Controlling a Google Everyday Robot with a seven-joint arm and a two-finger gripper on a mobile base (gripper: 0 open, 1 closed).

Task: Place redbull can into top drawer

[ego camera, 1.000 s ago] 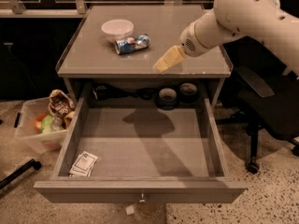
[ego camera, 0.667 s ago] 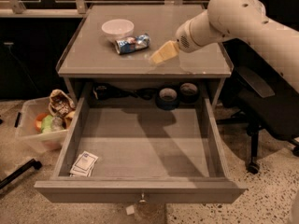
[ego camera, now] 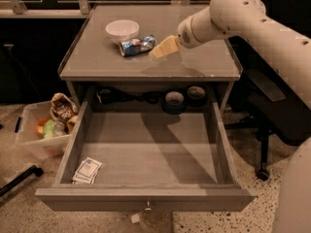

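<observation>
A single high camera is aimed steeply down, from close in front, at the grey wooden table (ego camera: 204,57) and its open, wide shallow grey top drawer (ego camera: 146,198); the gripper (ego camera: 156,54) is framed over the table.

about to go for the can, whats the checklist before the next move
1. top drawer open: ok, pulled well out.
2. room in the drawer: ok, only a small paper packet in its front left corner and some black things along the back.
3. can reachable: ok, lying on its side on the tabletop.
4. gripper at the can: ok, low over the tabletop, right beside the can's right end.
5. can picked up: not ok, it rests on the tabletop.
6. bowl clear of the can: cannot tell, it sits just behind the can and may touch it.
</observation>
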